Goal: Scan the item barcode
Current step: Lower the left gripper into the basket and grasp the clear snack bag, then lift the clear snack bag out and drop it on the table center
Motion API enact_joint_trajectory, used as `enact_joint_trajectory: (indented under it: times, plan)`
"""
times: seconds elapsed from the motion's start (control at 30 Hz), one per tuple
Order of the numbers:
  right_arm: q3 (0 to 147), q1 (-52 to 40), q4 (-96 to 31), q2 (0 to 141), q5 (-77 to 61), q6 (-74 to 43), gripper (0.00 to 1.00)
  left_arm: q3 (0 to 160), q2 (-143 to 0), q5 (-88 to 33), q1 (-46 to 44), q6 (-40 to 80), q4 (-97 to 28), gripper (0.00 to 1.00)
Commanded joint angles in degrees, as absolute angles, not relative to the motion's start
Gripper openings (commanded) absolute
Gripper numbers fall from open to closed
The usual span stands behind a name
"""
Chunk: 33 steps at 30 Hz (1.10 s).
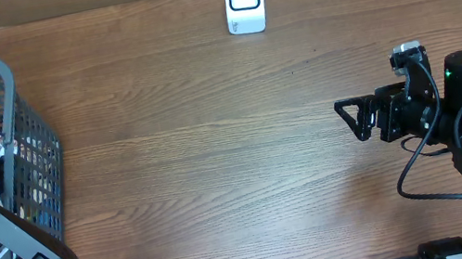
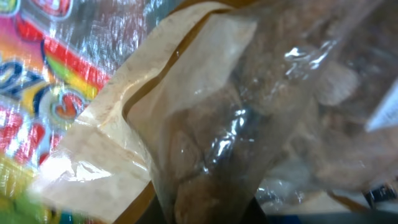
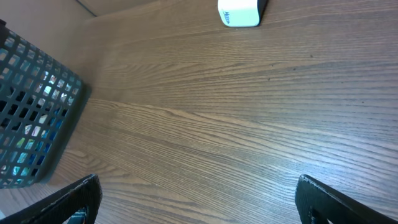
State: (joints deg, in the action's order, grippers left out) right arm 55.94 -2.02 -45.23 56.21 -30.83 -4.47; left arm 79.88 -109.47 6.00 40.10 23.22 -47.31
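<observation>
Left tool, hidden in the basket (image 1: pixel 30 135), was shut. Whether it had the bag (image 2: pixel 249 118) filling its camera could not be told. A pinch of loose film alone might slip on lifting. Right tool (image 1: pixel 354 120) hung wide open, empty.

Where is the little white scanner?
The white scanner stands at the far edge of the table, near the middle in the overhead view, well away from the grey basket on the left.
</observation>
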Motion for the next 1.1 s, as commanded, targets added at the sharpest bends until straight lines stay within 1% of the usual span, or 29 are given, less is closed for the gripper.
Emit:
enact_joint_trajectory:
  times: [0.0, 0.23, 0.33, 0.47, 0.6, 0.7, 0.83, 0.97, 1.07]
  plan:
    - [57.2, -2.2, -45.1, 56.1, -30.5, -4.5, 1.0, 88.4, -107.6, 4.2, 40.4, 23.4, -52.7, 0.04]
    - [57.2, -2.2, -45.1, 56.1, -30.5, -4.5, 1.0, 110.1, -100.6, 3.9, 40.3, 23.4, -67.2, 0.04]
    - [57.2, -2.2, -45.2, 56.1, -30.5, -4.5, 1.0, 118.1, -96.0, 0.3, 40.2, 23.3, -71.8, 0.04]
    - [57.2, -2.2, -45.1, 56.1, -30.5, -4.5, 1.0, 122.4, -90.4, -5.1, 39.6, 22.4, -75.8, 0.04]
    - [57.2, -2.2, -45.2, 56.1, -30.5, -4.5, 1.0, 122.8, -84.4, -9.7, 37.1, 20.6, -79.4, 0.04]
    - [57.2, -2.2, -45.2, 56.1, -30.5, -4.5, 1.0, 122.8, -81.6, -10.2, 32.8, 19.4, -84.1, 0.04]
    - [57.2, -2.2, -45.2, 56.1, -30.5, -4.5, 1.0, 121.6, -81.5, -10.2, 25.6, 17.2, -91.5, 0.04]
    - [57.2, -2.2, -45.2, 56.1, -30.5, -4.5, 1.0, 114.5, -82.1, -10.2, 18.2, 16.0, -93.6, 0.04]
    - [57.2, -2.2, -45.2, 56.1, -30.5, -4.5, 1.0, 104.4, -82.4, -10.8, 13.1, 16.1, -89.6, 0.04]
